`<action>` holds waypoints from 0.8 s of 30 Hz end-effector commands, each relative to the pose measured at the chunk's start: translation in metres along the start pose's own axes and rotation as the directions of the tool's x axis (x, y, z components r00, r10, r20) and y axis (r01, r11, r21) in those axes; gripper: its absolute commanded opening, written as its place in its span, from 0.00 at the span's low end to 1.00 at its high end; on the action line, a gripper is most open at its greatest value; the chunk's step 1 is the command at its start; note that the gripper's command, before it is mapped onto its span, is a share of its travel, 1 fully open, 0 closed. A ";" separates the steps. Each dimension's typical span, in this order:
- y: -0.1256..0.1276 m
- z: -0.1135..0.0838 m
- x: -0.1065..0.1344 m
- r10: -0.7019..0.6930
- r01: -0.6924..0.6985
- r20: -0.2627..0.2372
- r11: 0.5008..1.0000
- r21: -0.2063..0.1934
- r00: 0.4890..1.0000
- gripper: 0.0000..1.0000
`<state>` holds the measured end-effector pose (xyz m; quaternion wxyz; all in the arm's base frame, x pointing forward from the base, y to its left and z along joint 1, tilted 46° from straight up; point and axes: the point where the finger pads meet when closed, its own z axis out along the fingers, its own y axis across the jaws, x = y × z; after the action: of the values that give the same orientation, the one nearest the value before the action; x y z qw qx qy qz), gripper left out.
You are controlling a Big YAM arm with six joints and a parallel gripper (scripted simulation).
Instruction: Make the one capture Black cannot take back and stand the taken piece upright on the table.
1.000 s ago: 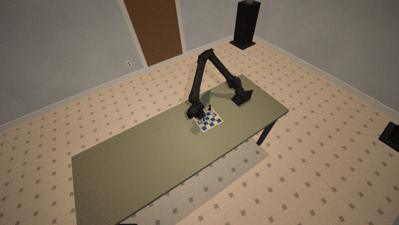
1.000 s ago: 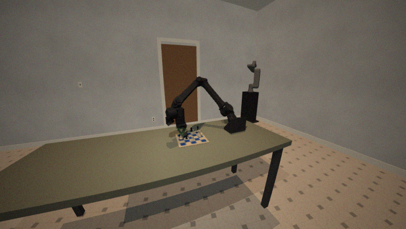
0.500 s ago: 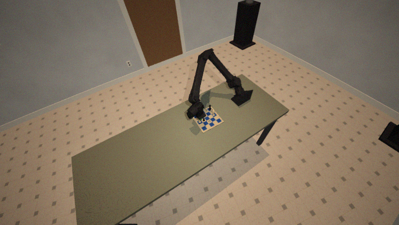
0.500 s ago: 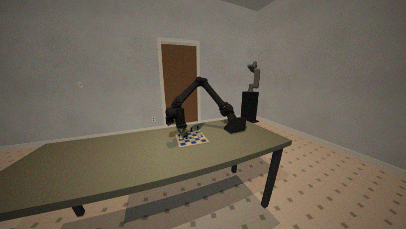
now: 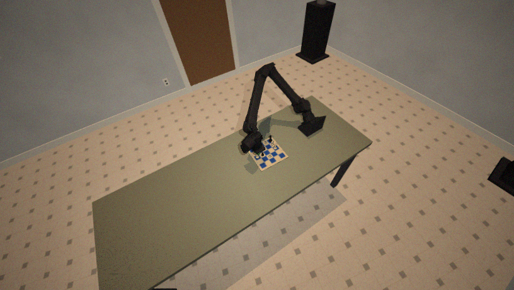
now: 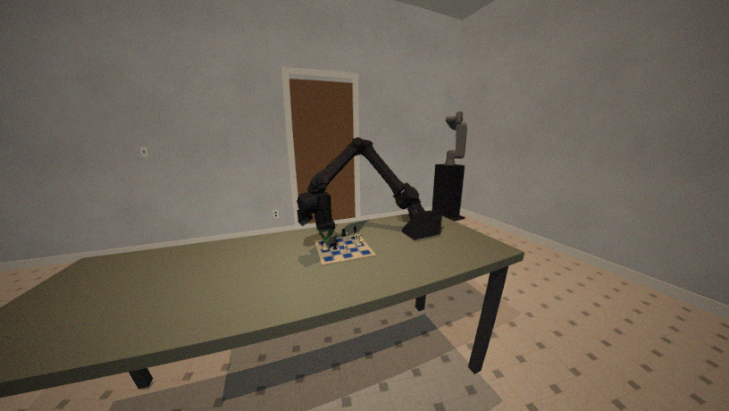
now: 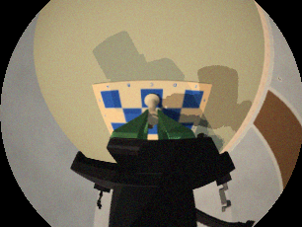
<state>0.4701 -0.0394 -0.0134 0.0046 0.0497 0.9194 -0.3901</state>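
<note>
A small blue and cream chessboard (image 5: 269,158) lies on the olive table; it also shows in the exterior view (image 6: 344,249) and in the wrist view (image 7: 152,105). Several small black and white pieces stand on it near its far side. My gripper (image 7: 152,113) (image 5: 256,152) (image 6: 326,238), with green fingers, hangs over the board's left corner. It is shut on a white pawn (image 7: 152,104), whose round base shows just beyond the fingertips. The pawn's base is in view, but I cannot tell whether it touches the board.
The arm's black base (image 5: 311,125) sits on the table behind the board. A black pedestal (image 6: 448,191) with a grey arm stands on the floor in the corner. A brown door (image 6: 322,147) is in the back wall.
</note>
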 end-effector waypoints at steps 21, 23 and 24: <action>0.016 -0.012 -0.008 -0.027 0.027 0.037 1.000 -0.003 0.999 0.00; 0.016 -0.012 -0.008 -0.027 0.027 0.037 1.000 -0.003 0.999 0.00; 0.016 -0.012 -0.008 -0.027 0.027 0.037 1.000 -0.003 0.999 0.00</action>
<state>0.4699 -0.0391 -0.0140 0.0042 0.0492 0.9194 -0.3902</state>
